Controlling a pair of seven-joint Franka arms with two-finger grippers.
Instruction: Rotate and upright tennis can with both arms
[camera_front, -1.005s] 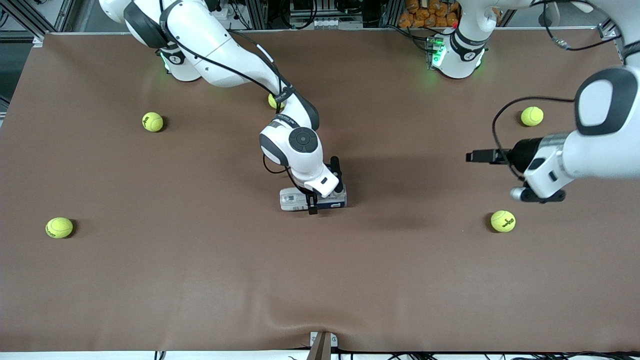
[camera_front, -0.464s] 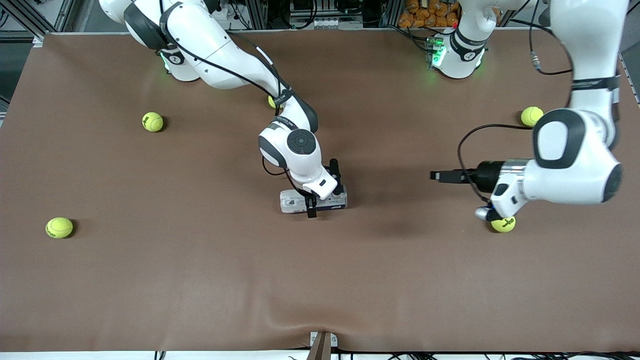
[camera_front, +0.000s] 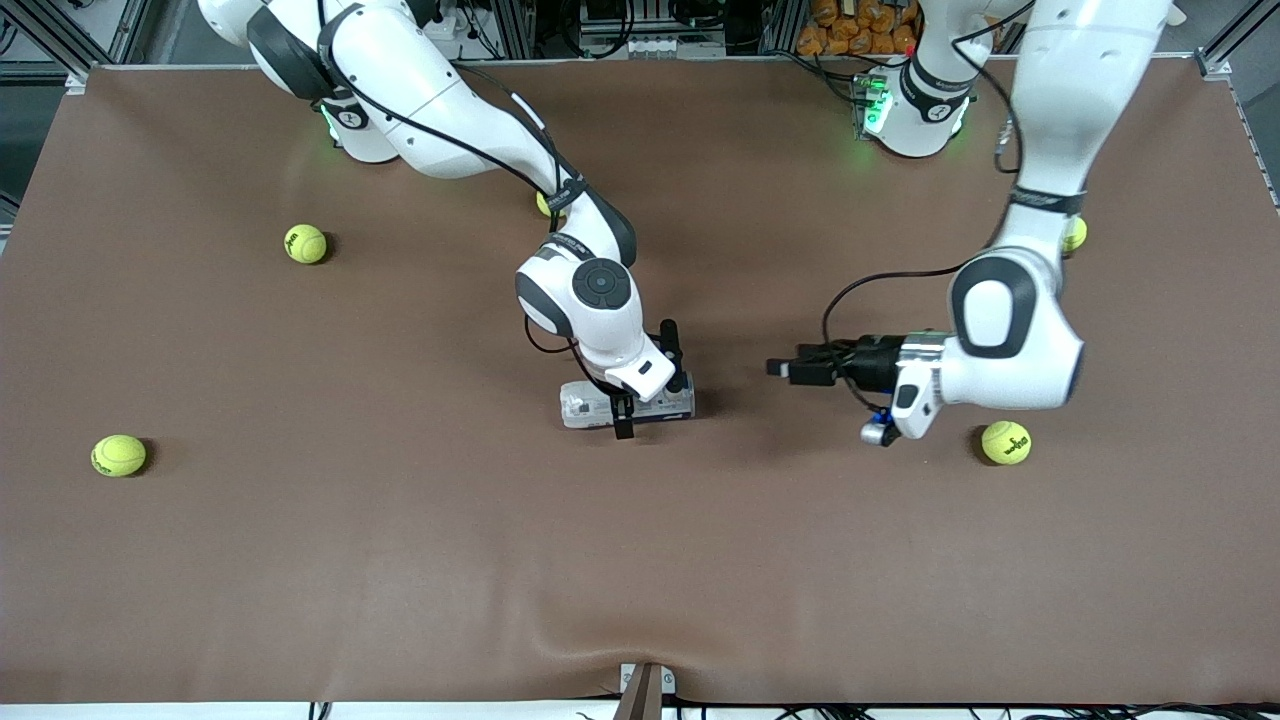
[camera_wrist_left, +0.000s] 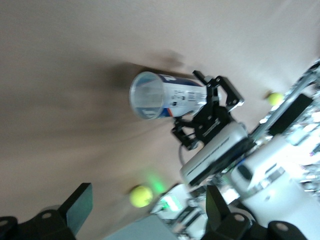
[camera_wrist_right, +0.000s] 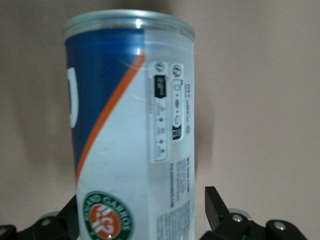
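Tennis can (camera_wrist_right: 130, 125) blue, white, orange-striped; tennis balls (camera_front: 1005, 442) yellow-green; table (camera_front: 300, 560) brown.

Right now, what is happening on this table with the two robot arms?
The tennis can lies on its side near the middle of the brown table. The right end effector is down over it, one finger on each side, fingers open, so not gripping. The left end effector, also open, hovers over the table toward the left arm's end, pointing at the can's open mouth. Tennis balls lie scattered around. The can is not yet upright.

Showing glossy clear plastic with a silvery rim on the tennis can (camera_wrist_right: 131, 125); lying on the matt brown surface (camera_front: 400, 560).
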